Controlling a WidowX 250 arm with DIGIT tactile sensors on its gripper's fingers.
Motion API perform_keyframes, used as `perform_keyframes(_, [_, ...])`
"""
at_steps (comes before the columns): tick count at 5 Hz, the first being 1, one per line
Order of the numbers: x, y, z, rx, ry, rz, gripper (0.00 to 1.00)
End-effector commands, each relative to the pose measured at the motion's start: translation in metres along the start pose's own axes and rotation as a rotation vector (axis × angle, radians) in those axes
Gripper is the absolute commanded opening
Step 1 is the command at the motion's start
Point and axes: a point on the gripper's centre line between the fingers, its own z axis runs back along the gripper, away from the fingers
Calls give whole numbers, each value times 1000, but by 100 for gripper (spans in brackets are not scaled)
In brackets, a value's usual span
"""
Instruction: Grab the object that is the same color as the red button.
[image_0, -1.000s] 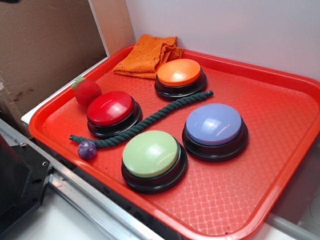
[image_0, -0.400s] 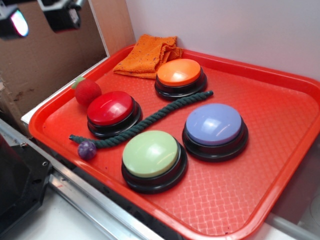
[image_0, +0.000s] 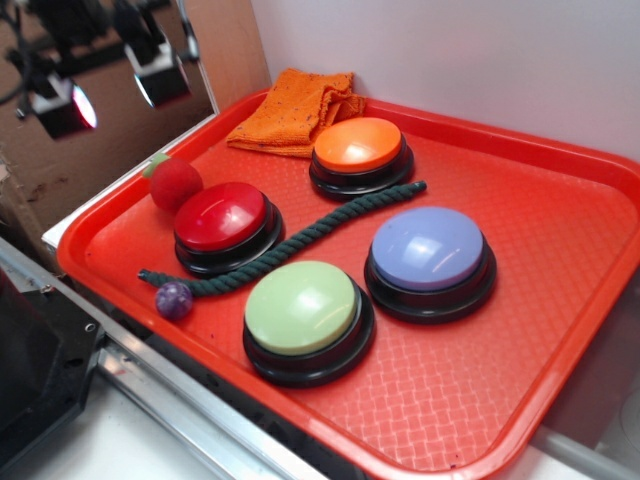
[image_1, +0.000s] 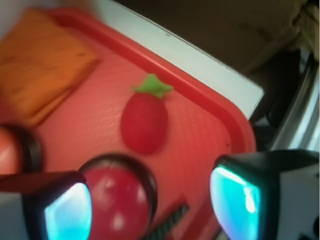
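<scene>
The gripper (image_0: 110, 88) hangs high at far left, jaws apart and empty. The red ball (image_0: 176, 184) sits near the tray's left rim (image_0: 85, 225), close beside the red button (image_0: 221, 216); a descending finger could hit either

I am watching the exterior camera looking down at an angle across the whole shiny red plastic tray (image_0: 560, 300) from its near corner. I am also getting the wrist camera, blurred, looking steeply down between the fingers (image_1: 67, 210), close above the tray's corner. Both are showing the small fuzzy red ball with a green patch (image_0: 175, 184) (image_1: 144, 122) and the glossy red domed button on a black base (image_0: 221, 216) (image_1: 119, 202).
</scene>
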Motion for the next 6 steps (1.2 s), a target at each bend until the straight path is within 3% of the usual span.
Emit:
perform_keyframes(1, [25, -4, -46, -6, -52, 158, 100])
perform_keyframes(3, [26, -4, -84, 92, -33, 181, 100])
perform_keyframes(4, [25, -4, -86, 101, -35, 203, 86])
perform_keyframes(5, [27, -4, -77, 77, -48, 189, 0])
perform_keyframes(6, [25, -9, -53, 56, -23, 38, 0])
